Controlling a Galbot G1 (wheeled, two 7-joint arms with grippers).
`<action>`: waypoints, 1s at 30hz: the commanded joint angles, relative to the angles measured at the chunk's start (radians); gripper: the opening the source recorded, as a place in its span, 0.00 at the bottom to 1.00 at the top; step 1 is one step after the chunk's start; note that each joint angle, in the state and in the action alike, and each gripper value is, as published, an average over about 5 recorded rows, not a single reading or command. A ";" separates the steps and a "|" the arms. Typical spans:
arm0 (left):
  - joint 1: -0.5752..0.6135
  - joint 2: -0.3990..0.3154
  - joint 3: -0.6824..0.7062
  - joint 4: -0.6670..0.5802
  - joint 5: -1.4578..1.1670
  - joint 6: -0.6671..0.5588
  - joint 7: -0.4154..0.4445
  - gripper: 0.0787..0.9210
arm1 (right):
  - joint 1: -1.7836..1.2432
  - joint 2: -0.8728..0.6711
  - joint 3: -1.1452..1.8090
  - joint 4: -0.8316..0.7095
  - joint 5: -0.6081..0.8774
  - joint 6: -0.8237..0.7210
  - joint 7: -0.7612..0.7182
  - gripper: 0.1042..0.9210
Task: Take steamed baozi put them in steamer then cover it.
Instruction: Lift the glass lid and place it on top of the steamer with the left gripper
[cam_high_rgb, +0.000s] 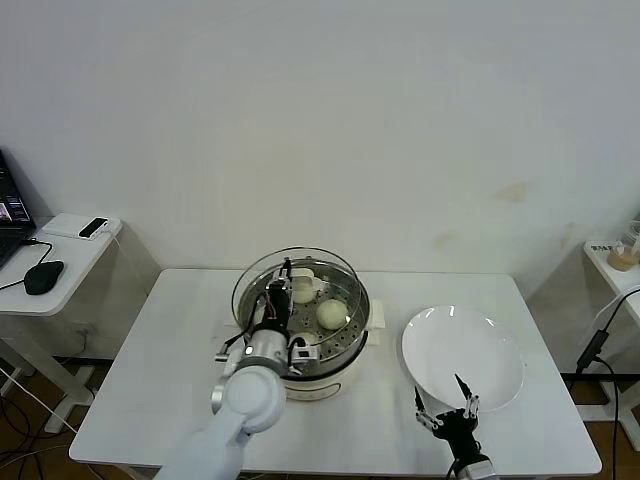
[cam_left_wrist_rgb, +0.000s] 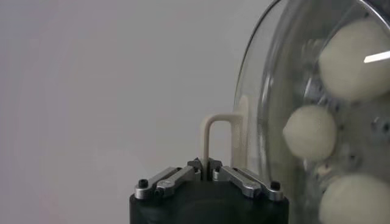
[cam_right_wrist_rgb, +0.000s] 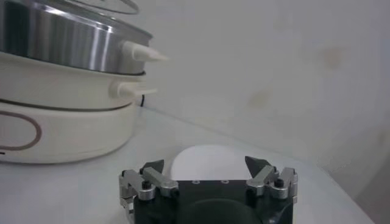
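The steamer (cam_high_rgb: 335, 372) stands at the table's middle, a shiny steel pot on a cream base, also in the right wrist view (cam_right_wrist_rgb: 58, 45). Three baozi (cam_high_rgb: 331, 313) lie on its perforated tray. My left gripper (cam_high_rgb: 286, 270) is shut on the cream handle (cam_left_wrist_rgb: 210, 137) of the cover (cam_high_rgb: 262, 268), a clear glass lid held over the pot. The lid does not rest on the rim. Through the glass (cam_left_wrist_rgb: 277, 85) the baozi (cam_left_wrist_rgb: 311, 132) show. My right gripper (cam_high_rgb: 447, 410) hangs open and holds nothing, near the table's front right edge (cam_right_wrist_rgb: 204, 167).
A flat white plate (cam_high_rgb: 470, 345) with nothing on it lies right of the steamer, just beyond my right gripper, and shows past that gripper's jaws (cam_right_wrist_rgb: 204, 163). A side desk with a mouse (cam_high_rgb: 43, 276) stands far left. A cable (cam_high_rgb: 600, 335) hangs at the right.
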 joint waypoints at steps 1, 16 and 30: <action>-0.003 -0.062 0.035 0.028 0.038 0.005 0.011 0.07 | 0.000 0.000 -0.006 0.000 0.004 -0.004 -0.003 0.88; 0.039 -0.049 0.018 0.027 0.064 -0.014 0.016 0.07 | 0.000 -0.002 -0.010 -0.002 -0.003 0.000 -0.004 0.88; 0.031 -0.053 0.005 0.053 0.100 -0.035 0.009 0.07 | -0.003 -0.004 -0.010 -0.004 -0.006 0.003 -0.007 0.88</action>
